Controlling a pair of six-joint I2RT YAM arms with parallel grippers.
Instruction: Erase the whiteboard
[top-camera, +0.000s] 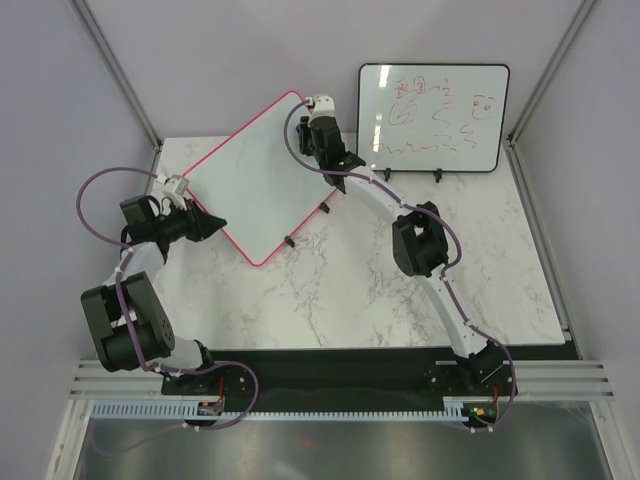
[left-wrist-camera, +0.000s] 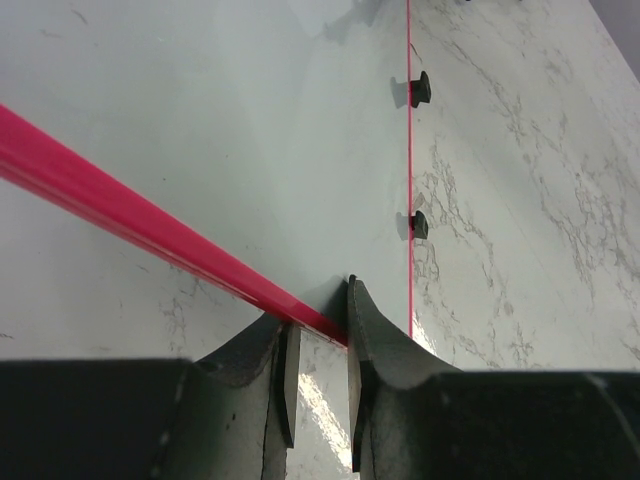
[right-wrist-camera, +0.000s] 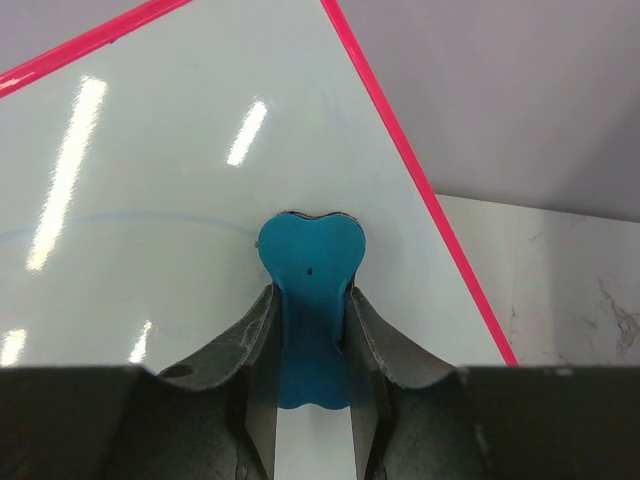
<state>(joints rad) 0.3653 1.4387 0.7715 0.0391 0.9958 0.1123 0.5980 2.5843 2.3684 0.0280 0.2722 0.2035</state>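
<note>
Marble tabletop (top-camera: 400, 290), lilac walls (top-camera: 200, 60); left fingers (left-wrist-camera: 385, 345) pinch whiteboard (top-camera: 260, 180), right fingers (right-wrist-camera: 390, 350) pinch blue eraser (right-wrist-camera: 311, 260).

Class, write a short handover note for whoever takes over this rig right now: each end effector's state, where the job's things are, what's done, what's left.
Left end effector: shut on the whiteboard, gripping its pink frame near a corner.
Right end effector: shut on the blue eraser, which seems pressed to the board near another corner.
Done: the board looks almost wiped clean.
Left: a faint blue line beside the eraser needs wiping.
</note>
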